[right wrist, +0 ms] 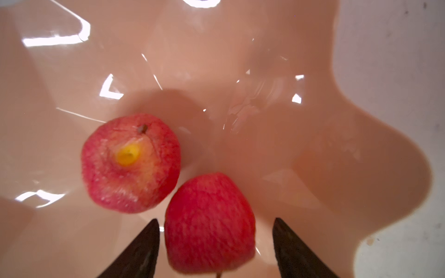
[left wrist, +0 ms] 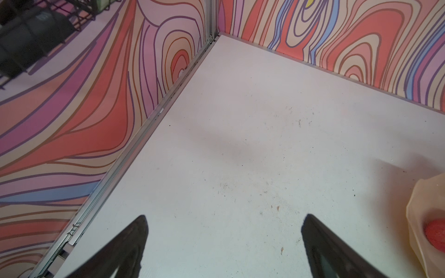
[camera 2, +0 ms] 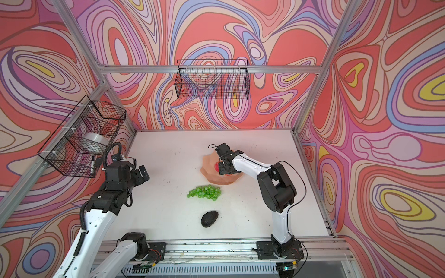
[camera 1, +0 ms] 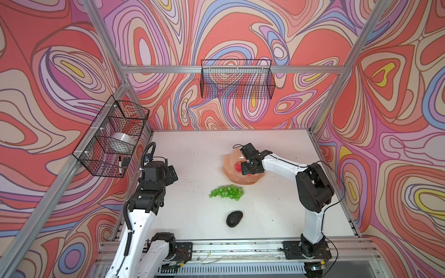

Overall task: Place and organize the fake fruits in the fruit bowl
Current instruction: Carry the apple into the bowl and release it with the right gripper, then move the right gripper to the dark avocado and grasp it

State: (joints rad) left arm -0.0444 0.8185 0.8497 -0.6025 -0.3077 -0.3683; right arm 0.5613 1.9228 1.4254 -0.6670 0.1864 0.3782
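Note:
The peach fruit bowl sits right of the table's middle. Two red apples lie in it, touching: one stem-end up, the other between the fingers of my right gripper. That gripper is open, with a gap on each side of the apple. The green grapes and the dark avocado lie on the table in front of the bowl. My left gripper hovers open and empty at the left.
A black wire basket hangs on the back wall. Another basket on the left wall holds a tape roll and a marker. The bowl's rim and an apple show in the left wrist view.

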